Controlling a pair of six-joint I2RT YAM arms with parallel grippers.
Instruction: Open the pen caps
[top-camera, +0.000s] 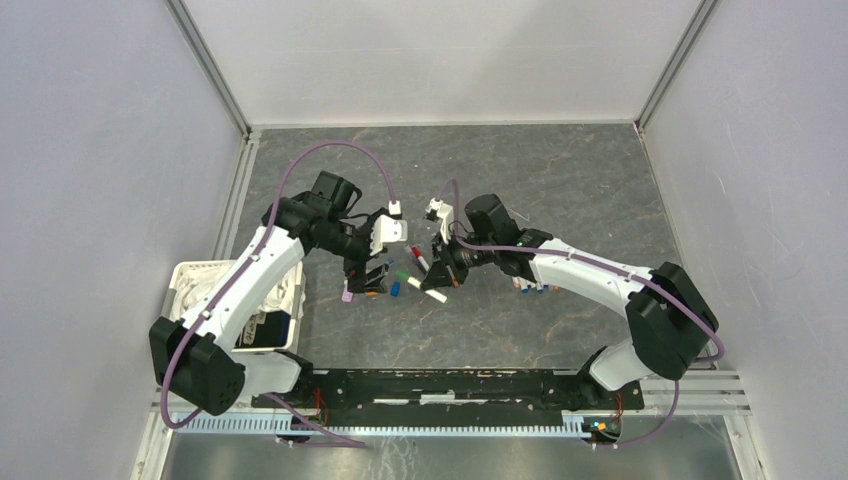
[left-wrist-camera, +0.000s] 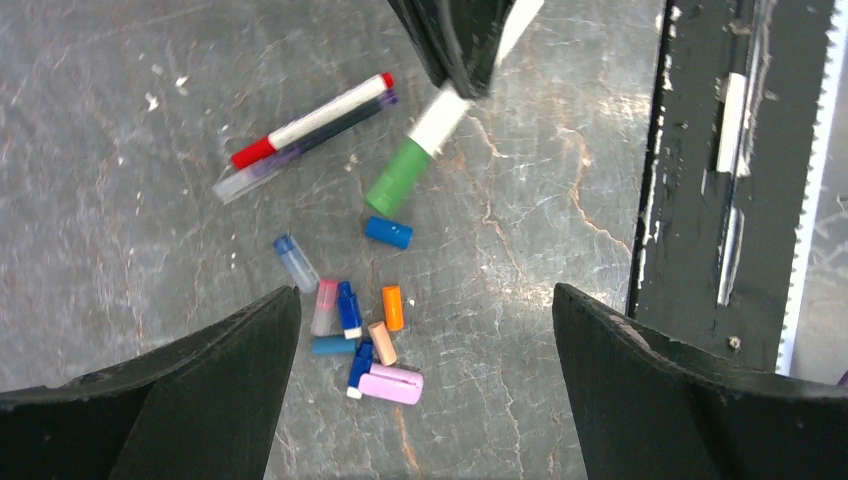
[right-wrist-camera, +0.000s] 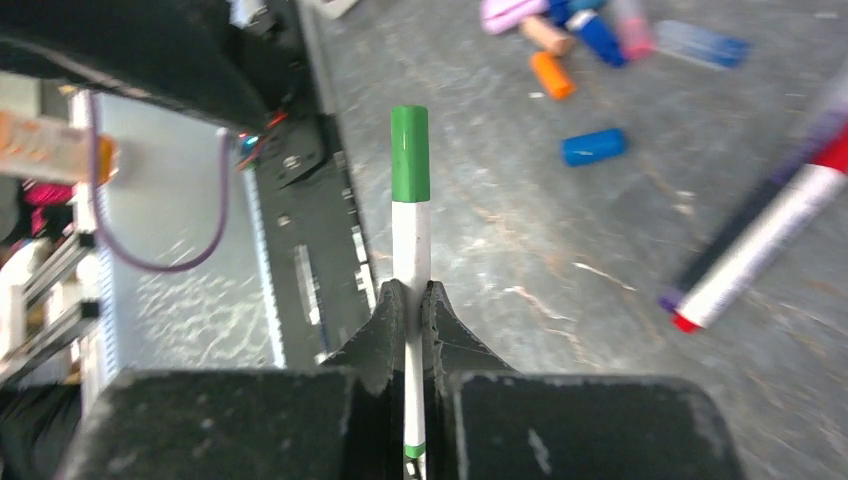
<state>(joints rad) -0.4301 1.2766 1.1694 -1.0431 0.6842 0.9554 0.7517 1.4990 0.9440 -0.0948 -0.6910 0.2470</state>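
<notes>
Now right gripper (right-wrist-camera: 410, 300) pinches the green pen (right-wrist-camera: 410, 238) mid-barrel; left gripper (left-wrist-camera: 425, 300) gapes, empty.
Looks light, stiff, slick; take the green cap (right-wrist-camera: 409, 155) squarely.

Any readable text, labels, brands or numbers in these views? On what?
None readable.
The green-capped pen in the right end effector: plain white barrel, no print seen.
The red-ended pen and the loose caps: no markings visible.
The white basket: contents too small to tell.
</notes>
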